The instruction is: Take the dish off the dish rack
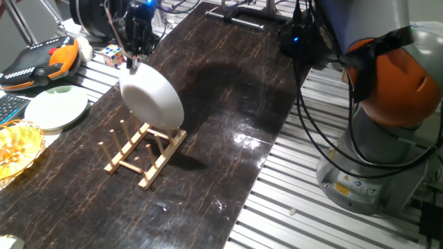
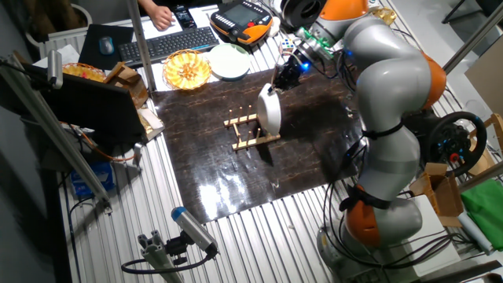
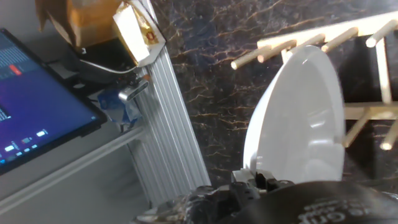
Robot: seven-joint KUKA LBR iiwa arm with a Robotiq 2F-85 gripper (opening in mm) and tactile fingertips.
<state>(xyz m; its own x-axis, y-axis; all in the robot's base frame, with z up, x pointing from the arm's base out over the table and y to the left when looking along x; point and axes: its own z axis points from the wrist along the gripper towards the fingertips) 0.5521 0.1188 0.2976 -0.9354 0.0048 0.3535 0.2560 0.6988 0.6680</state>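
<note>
Gripper (image 1: 131, 63) of black two-finger build clamped on the upper rim of the plain white round deep bowl (image 1: 152, 97), held on edge and tilted above the small light-wood dish rack of thin rails and upright pegs (image 1: 144, 153). Bowl's lower edge apparently still between the pegs at the rack's far end, though contact hard to judge. Rack standing on dark marbled table top (image 1: 221, 117); flat pale green plate (image 1: 57, 107) and yellow wicker basket (image 1: 15, 149) off to one side.
</note>
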